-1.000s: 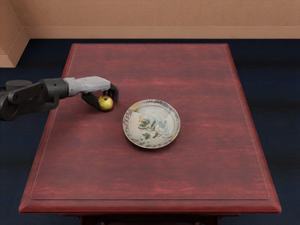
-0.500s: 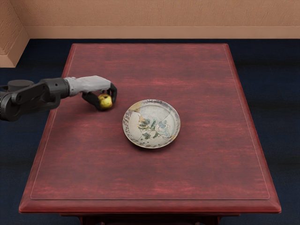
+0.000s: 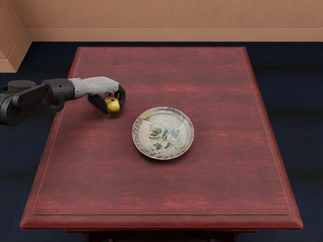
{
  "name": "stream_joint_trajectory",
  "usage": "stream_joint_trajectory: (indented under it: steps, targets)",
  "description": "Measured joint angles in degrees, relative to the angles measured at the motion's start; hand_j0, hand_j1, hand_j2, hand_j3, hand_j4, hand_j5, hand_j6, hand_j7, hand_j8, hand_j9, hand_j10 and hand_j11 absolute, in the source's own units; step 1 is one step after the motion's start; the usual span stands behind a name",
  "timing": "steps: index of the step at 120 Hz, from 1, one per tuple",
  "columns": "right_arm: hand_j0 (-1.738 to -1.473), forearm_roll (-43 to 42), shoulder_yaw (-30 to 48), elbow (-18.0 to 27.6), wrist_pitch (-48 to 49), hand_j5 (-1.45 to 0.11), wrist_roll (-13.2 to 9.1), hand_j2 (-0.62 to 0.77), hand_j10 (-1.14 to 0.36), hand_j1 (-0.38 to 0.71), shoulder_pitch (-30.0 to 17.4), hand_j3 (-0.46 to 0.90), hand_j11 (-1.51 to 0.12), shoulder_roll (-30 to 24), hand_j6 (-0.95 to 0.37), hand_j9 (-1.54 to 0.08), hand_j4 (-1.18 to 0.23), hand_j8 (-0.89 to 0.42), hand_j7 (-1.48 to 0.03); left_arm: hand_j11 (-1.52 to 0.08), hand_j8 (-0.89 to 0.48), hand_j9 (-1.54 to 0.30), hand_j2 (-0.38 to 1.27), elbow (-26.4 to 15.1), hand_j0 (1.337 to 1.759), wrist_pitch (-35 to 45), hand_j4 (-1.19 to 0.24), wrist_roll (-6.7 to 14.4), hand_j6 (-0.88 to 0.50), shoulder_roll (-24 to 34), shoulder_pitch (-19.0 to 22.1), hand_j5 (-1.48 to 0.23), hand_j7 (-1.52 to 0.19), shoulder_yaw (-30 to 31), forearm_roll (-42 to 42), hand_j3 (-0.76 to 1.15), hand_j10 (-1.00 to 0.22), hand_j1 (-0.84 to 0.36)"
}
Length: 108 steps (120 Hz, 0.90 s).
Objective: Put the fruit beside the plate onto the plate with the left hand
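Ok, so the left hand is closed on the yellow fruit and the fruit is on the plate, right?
No. The left hand is closed on the yellow fruit, but the fruit is beside the plate, not on it; the head view shows this.

A reddish-brown wooden tabletop (image 3: 161,191) fills most of the view. Dark blue floor (image 3: 298,70) surrounds the tabletop, and a tan wall (image 3: 151,15) rises beyond its far edge.

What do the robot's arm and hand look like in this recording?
Only the left arm shows: chunky dark grey, near-black cylindrical segments with rounded joints. The left hand has a light grey shell over its wrist and back, and black fingers. No cables or markings are visible.
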Motion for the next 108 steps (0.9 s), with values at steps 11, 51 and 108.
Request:
stream_joint_trajectory:
  steps: [11, 51, 108]
  targets:
    - [-1.658, -0.01, 0.00, 0.00, 0.00, 0.00, 0.00, 0.00, 0.00, -0.35, 0.00, 0.00, 0.00, 0.00, 0.00, 0.00, 0.00, 0.00, 0.00, -0.96, -0.50, -0.95, 0.37, -1.22, 1.654, -0.14, -0.67, 0.00, -0.46, 0.00, -2.85, -0.95, -0.93, 0.09, -0.63, 0.00, -0.70, -0.31]
    - [-1.658, 0.00, 0.00, 0.00, 0.00, 0.00, 0.00, 0.00, 0.00, -0.35, -0.01, 0.00, 0.00, 0.00, 0.00, 0.00, 0.00, 0.00, 0.00, -0.95, -0.50, -0.95, 0.37, -14.41, 1.655, -0.22, -0.66, 0.00, -0.47, 1.06, -9.82, -0.97, -0.92, -2.34, -2.06, 0.00, -0.70, -0.30]
    - [-1.658, 0.00, 0.00, 0.00, 0.00, 0.00, 0.00, 0.00, 0.00, -0.35, 0.00, 0.00, 0.00, 0.00, 0.00, 0.00, 0.00, 0.00, 0.00, -0.94, -0.50, -0.93, 0.31, -24.69, 1.656, 0.04, -0.65, -0.01, -0.47, 0.35, -9.36, -0.98, -0.92, -6.00, -1.39, 0.00, -0.70, -0.28]
